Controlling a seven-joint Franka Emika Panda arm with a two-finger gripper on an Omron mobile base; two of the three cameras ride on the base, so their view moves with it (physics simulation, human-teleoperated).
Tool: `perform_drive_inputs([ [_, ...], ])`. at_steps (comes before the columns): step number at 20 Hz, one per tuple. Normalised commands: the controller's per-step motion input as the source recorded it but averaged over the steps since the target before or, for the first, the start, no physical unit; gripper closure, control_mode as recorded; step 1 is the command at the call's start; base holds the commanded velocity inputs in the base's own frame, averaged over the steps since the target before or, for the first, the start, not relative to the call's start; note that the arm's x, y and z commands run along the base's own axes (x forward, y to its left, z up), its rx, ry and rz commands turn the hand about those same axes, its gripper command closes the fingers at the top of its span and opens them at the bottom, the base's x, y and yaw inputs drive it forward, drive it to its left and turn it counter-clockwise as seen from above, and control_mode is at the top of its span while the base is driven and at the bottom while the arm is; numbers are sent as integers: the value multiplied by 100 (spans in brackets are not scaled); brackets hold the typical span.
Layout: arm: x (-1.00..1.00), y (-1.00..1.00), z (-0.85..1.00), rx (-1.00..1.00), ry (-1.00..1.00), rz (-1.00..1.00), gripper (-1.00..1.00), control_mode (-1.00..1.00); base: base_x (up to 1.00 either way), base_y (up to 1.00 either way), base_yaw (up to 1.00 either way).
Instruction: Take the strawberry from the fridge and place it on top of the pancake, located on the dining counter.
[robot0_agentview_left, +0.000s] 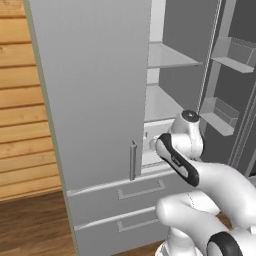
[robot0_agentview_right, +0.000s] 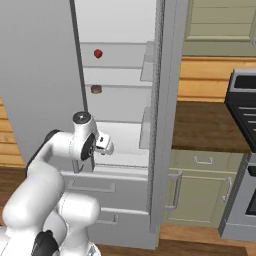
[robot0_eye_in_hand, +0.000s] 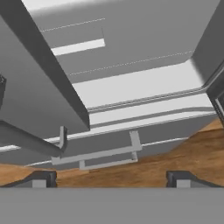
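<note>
The fridge (robot0_agentview_right: 45, 75) is seen with its right upper door swung open and its left upper door shut. The strawberry (robot0_agentview_right: 98, 53) is found on an upper shelf inside the fridge, toward the left of the opening. One shelf lower in the fridge, a small brown round item (robot0_agentview_right: 96, 89) is seen, almost directly beneath the strawberry. The tool (robot0_eye_in_hand: 111, 179) is held at the fridge's lowest open shelf, well below the strawberry, and its jaws are spread wide with nothing between them. In the hand view, the fridge's lower drawers (robot0_eye_in_hand: 109, 151) and a wooden floor (robot0_eye_in_hand: 131, 173) are seen ahead of the fingertips (robot0_eye_in_hand: 39, 179).
</note>
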Motion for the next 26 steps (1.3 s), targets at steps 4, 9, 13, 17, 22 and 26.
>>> perform_drive_inputs([
  [4, 3, 97, 17, 16, 0, -24, -100, -100, 0, 0, 0],
  [9, 8, 72, -4, -1, -2, -1, -100, -100, 0, 0, 0],
  [13, 70, 3, -7, -10, -22, 0, -100, -100, 0, 0, 0],
  [17, 52, 71, -18, -12, 2, 0, -100, -100, 0, 0, 0],
  [22, 45, 39, -9, -4, 0, 0, -100, -100, 0, 0, 0],
  [26, 38, -14, -1, 0, 3, 3, -100, -100, 0, 0, 0],
])
